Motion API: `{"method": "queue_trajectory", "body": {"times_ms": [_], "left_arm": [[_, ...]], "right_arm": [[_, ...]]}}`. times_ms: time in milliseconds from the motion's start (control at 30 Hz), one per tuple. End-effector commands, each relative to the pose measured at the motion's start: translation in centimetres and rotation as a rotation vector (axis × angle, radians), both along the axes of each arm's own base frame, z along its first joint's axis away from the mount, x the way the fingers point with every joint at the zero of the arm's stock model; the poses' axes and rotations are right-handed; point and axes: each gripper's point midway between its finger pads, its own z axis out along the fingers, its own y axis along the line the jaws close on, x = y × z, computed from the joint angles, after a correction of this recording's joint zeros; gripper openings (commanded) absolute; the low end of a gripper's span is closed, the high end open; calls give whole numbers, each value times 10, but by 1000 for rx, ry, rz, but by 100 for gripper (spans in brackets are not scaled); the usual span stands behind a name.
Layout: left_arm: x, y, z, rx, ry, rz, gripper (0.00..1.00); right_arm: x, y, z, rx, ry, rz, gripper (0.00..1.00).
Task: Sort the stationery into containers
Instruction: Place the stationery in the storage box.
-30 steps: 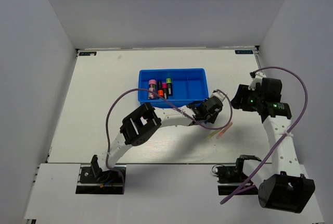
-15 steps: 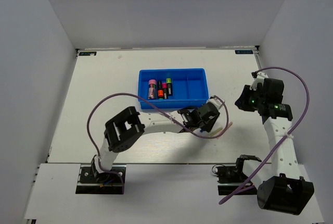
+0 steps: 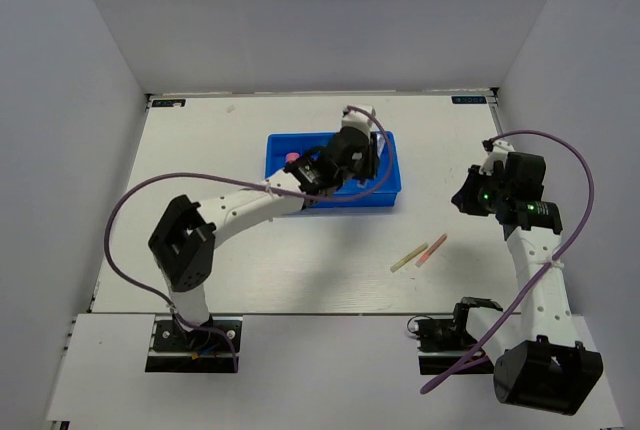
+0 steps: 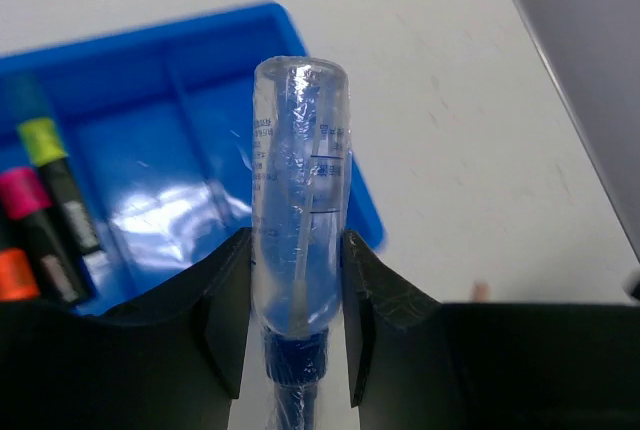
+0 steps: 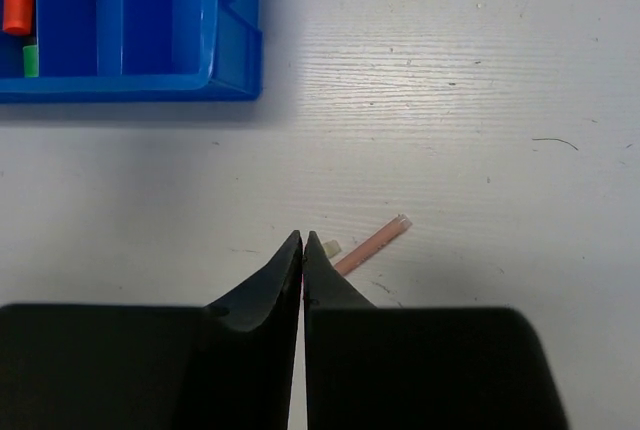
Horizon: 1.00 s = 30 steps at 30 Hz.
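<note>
1. We see the left pincer [image 4: 296,285] closed on the blue-and-white tube [image 4: 300,180], one finger pressed to each side of its lower body.
2. The tube's long axis runs across the pincer. Its dark blue cap sticks out on the side away from the wrist camera, and its rounded clear end on the camera's side.
3. In the left wrist view the tube is held over the blue tray [image 4: 150,165], its clear end toward the tray's far rim. In the top view the left pincer [image 3: 352,150] is over the tray [image 3: 386,188].
4. In the tray's left compartments we note three highlighters: a yellow-green cap [image 4: 42,140], a pink cap [image 4: 22,195] and an orange cap [image 4: 12,275]. Their long axes run parallel to the dividers.
5. The pink stick [image 3: 432,249] and the pale-yellow stick [image 3: 408,259] lie on the counter [image 3: 200,150], near-right of the tray and well apart from it. Both run diagonally from near-left to far-right, just beside each other; we cannot tell whether they touch.
6. The right pincer [image 5: 302,250] has its tips pressed together with nothing between them. In its own view they cover part of the pale-yellow stick [image 5: 329,247], beside the pink stick [image 5: 372,244].
</note>
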Motion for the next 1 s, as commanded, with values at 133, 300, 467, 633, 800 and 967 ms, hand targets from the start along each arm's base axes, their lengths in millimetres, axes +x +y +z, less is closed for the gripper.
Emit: {"method": "queue_trajectory", "body": {"times_ms": [133, 300, 467, 633, 800, 967], "left_arm": [[88, 29, -1, 57, -12, 217, 0], [120, 28, -39, 139, 45, 243, 0], [122, 40, -71, 188, 80, 286, 0], [125, 57, -93, 221, 111, 320, 0], [121, 58, -107, 238, 150, 303, 31], [118, 58, -108, 238, 161, 294, 70]], "right_arm": [[2, 6, 0, 25, -7, 42, 17], [0, 10, -4, 35, 13, 70, 48], [-1, 10, -6, 33, 16, 82, 48], [-1, 11, -8, 39, 27, 87, 48], [-2, 12, -10, 44, 37, 92, 82], [-4, 17, -12, 20, 23, 179, 80]]}}
